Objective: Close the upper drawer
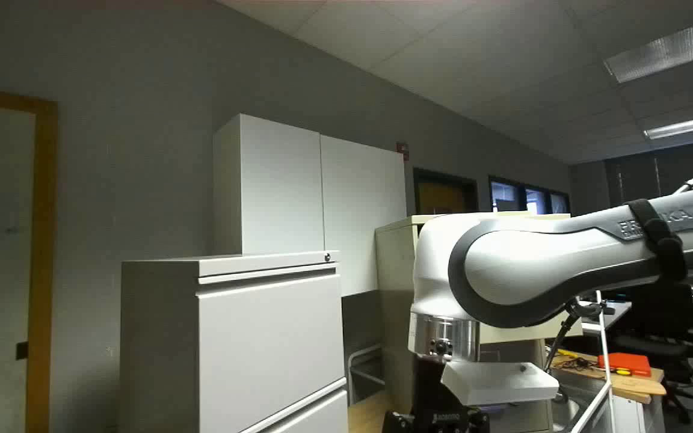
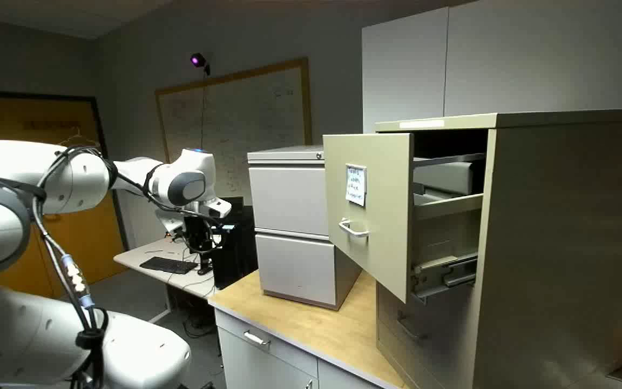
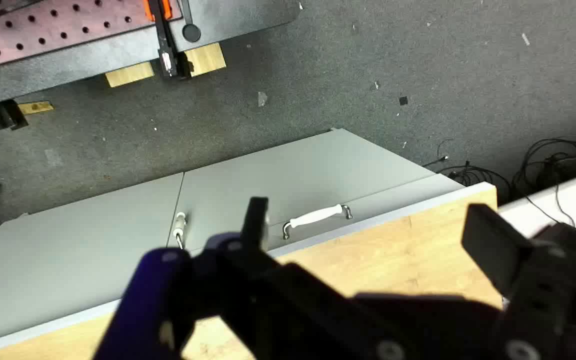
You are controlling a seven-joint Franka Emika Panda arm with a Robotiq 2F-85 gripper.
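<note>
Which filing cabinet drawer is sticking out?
The flat-fronted beige upper drawer of the beige metal filing cabinet. It juts forward, showing its inside; the beige drawer below it and both drawers of the pale grey metal cabinet look shut.

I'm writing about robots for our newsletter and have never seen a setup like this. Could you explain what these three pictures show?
The white machine is a robot arm ending in a black gripper with two fingers. Two pictures come from cameras outside the robot, looking at the scene from different places; the third comes from a camera on its wrist, looking down past the fingers to a wood-topped counter and the floor. On that counter stands a closed pale grey cabinet. Near it, a tan filing cabinet has its upper drawer pulled out, with a small paper note on the front; the job is to close it. The gripper's fingers stand well apart, and nothing is held between them.
</note>
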